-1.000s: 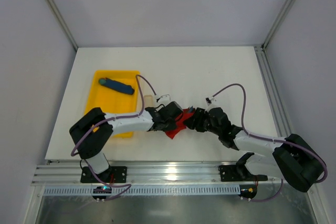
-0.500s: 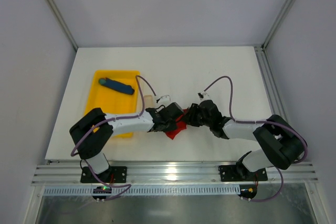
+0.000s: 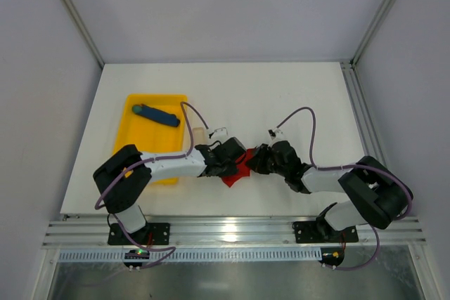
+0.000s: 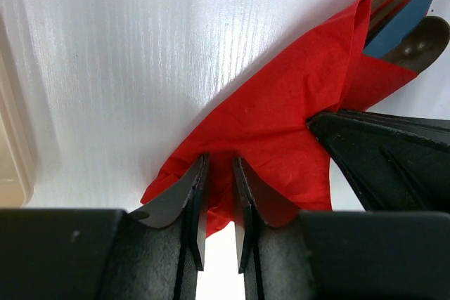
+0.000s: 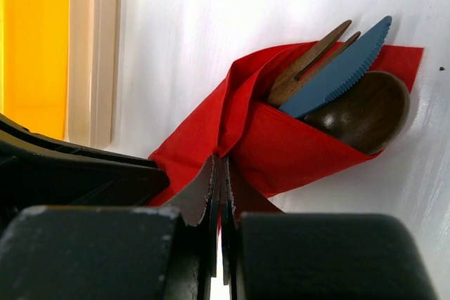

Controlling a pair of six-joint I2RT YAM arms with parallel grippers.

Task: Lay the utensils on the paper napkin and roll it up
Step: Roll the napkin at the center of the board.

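Mostly buried under red paper and black grippers

Overhead, the thin red paper napkin (image 3: 239,168) is just a sliver at frame centre, arms covering the rest. In the right wrist view the brown wooden fork, spoon and blue knife (image 5: 336,82) only poke their heads out; handles are wrapped inside. Yellow plastic tray (image 5: 34,47) is cut off upper left.

Pretty bare setup here: a white counter (image 3: 281,96) boxed in by plain pale grey walls (image 3: 225,5) on three sides, with slim aluminium posts (image 3: 70,12) running up the back corners. Along the near edge there's a silver extrusion rail (image 3: 232,231), then a perforated strip and a brushed metal sheet (image 3: 225,279) below it. Lighting is soft and even, with no hard shadows. Up close the counter surface has a faint ribbed texture.
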